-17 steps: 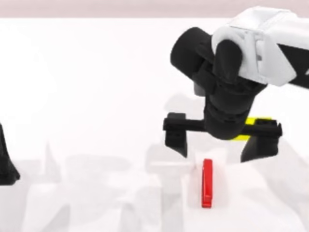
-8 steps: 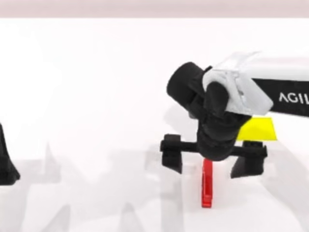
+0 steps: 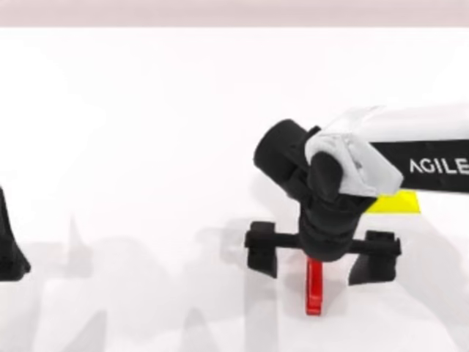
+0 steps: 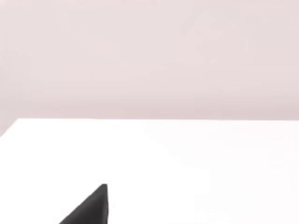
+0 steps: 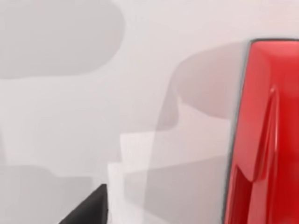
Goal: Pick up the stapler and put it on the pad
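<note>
The red stapler (image 3: pixel 314 292) lies lengthwise on the white table, right of centre near the front edge. My right gripper (image 3: pixel 316 268) hangs over its far end, open wide, with one black finger on each side and well apart from it. The wrist hides the stapler's far end. In the right wrist view the stapler (image 5: pixel 266 140) fills one edge, beside one dark fingertip (image 5: pixel 91 210). The yellow pad (image 3: pixel 399 203) shows partly from under the right arm, behind the gripper. My left gripper (image 3: pixel 9 253) is parked at the table's left edge, open, with one fingertip (image 4: pixel 93 207) showing.
The white table (image 3: pixel 146 147) carries only grey shadows of the arms. Its far edge meets a pale pink wall (image 3: pixel 220 11). The right arm's white and black link (image 3: pixel 425 158) reaches in from the right above the pad.
My right gripper has moved from above the pad toward the front of the table and lower, and now straddles the stapler's far end. The left arm has not moved.
</note>
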Controlling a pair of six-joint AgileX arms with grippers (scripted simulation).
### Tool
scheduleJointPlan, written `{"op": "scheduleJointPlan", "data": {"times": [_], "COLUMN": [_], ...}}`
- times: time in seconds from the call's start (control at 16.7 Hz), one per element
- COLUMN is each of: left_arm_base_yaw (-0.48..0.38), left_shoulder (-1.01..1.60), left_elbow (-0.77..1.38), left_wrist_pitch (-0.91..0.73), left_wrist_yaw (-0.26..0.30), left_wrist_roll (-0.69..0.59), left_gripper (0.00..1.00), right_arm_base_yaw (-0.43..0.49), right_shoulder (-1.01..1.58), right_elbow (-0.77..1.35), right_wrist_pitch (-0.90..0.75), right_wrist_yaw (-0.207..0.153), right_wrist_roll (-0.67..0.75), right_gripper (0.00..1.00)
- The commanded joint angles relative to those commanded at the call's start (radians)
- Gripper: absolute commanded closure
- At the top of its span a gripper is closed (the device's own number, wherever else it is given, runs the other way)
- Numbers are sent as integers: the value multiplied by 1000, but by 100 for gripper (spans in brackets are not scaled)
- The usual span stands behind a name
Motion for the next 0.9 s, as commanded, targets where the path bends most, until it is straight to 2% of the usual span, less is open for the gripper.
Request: {"op": "scheduleJointPlan", "data": {"times": [0.78, 0.9], "left_arm_base_yaw": [0, 0], "left_shoulder": [0, 0], "left_elbow": [0, 0], "left_wrist_pitch": [0, 0], "left_wrist_yaw": [0, 0], "left_wrist_roll": [0, 0], "left_gripper": [0, 0], "right_arm_base_yaw": [0, 0], "right_shoulder": [0, 0], "right_elbow": [0, 0], "right_wrist_pitch": [0, 0], "right_wrist_yaw": [0, 0], "right_wrist_roll": [0, 0], "right_gripper": [98, 100]}}
